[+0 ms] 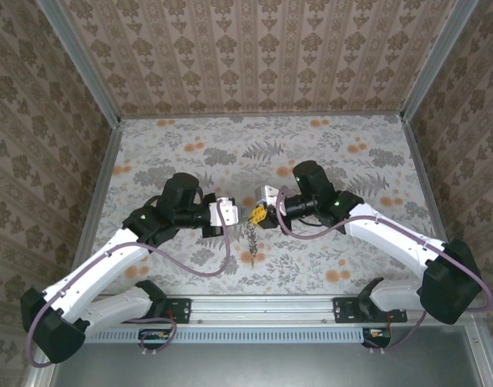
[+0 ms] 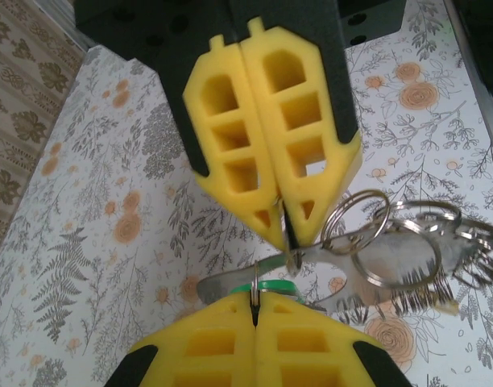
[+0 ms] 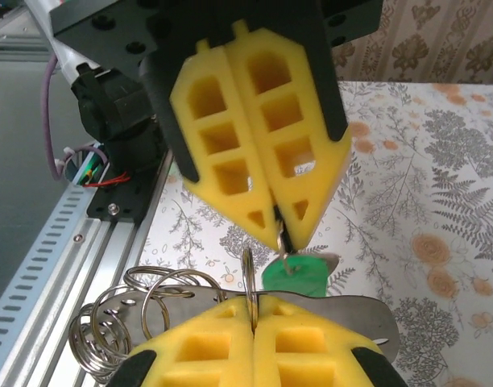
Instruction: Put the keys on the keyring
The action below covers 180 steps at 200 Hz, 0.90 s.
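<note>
Yellow-padded left gripper (image 2: 283, 239) clamped tight on thin silver metal split keyring (image 3: 248, 272), right gripper (image 3: 279, 234) tip-to-tip with it, pinched on another silver ring, bunch of other silver rings and keys (image 2: 424, 250) hanging alongside, over floral-print tabletop (image 2: 109, 201).

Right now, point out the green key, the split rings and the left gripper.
green key (image 3: 298, 276): right wrist view, on its green head.
split rings (image 2: 464, 235): left wrist view, on the bunched coils at right.
left gripper (image 2: 283, 239): left wrist view, between its shut fingertips.
</note>
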Each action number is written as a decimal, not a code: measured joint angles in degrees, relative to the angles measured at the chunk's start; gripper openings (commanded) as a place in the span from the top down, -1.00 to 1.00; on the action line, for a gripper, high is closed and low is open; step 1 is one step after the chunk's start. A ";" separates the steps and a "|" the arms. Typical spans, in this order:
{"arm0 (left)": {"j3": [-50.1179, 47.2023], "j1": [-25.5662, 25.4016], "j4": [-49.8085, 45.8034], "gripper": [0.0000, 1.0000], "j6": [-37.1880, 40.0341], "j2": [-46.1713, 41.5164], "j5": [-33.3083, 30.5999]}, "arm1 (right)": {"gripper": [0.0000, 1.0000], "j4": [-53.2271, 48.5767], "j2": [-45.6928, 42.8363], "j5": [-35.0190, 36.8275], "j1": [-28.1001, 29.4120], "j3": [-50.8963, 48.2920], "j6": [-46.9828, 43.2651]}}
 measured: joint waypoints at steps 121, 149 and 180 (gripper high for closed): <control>-0.70 -0.66 1.05 1.00 1.75 1.09 -1.38 | 1.00 -1.42 1.66 -0.20 -1.40 0.68 3.37; -0.96 -0.68 1.09 1.00 1.77 1.09 -1.53 | 1.00 -1.40 1.95 -1.07 -1.62 0.68 4.48; -0.96 -0.92 1.29 1.00 1.92 1.09 -1.86 | 1.00 -1.42 3.17 -2.56 -1.86 1.09 5.46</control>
